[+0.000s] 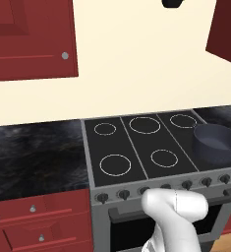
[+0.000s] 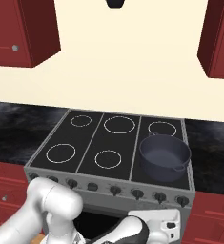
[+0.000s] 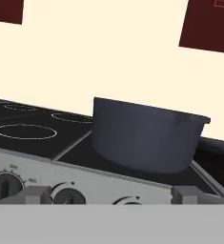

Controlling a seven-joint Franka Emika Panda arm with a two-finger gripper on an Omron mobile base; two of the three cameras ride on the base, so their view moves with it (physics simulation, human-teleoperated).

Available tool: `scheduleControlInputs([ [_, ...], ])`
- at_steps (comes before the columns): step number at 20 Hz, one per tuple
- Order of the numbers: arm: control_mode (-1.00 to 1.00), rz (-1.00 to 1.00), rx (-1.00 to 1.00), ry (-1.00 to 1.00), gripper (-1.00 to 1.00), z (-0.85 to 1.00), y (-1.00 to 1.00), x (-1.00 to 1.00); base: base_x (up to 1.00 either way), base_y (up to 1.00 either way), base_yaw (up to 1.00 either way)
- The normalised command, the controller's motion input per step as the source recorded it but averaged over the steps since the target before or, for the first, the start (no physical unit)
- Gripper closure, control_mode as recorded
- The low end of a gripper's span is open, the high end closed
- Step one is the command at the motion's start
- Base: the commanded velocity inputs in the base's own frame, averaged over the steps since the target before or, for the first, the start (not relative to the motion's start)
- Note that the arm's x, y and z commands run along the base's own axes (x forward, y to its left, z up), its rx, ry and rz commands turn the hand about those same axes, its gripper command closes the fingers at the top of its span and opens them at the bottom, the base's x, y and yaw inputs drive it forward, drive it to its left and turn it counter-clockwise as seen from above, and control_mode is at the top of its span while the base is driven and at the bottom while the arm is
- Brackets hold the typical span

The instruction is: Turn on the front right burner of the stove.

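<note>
Gripper (image 3: pixel 111 194) at bottom of hand view, fingertips (image 3: pixel 37 194) wide apart, released, grasping nothing, low before knob row. Stove (image 3: pixel 46 143) fills lower left; dark pot (image 3: pixel 144 138) centre, on right burner.

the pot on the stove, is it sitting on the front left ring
No. The pot sits at the front right of the stove, while the front left ring is bare.

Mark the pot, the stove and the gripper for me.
Pot (image 2: pixel 164 159): right base view, on its dark inside.
Stove (image 1: pixel 136 143): left base view, bare black glass between the rings.
Gripper (image 3: pixel 111 194): hand view, midway between the two grey fingertips, over the knob panel.
</note>
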Motion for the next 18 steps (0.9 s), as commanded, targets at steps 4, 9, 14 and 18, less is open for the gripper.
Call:
scheduleControlInputs([
  [4, -1.0, 0.0, 0.0, 0.0, -1.0, -0.09, -0.28, 0.0, 0.0, 0.0, 0.0],
  [9, -1.0, 0.0, 0.02, 0.0, -1.0, -0.12, -0.6, 0.0, 0.0, 0.0, 0.0],
  [14, -1.0, 0.0, 0.01, 0.0, -1.0, -0.26, -0.44, 0.1, 0.0, 0.0, 0.0],
  [18, -1.0, 0.0, 0.05, 0.0, -1.0, -0.28, -0.4, 0.3, 0.0, 0.0, 0.0],
])
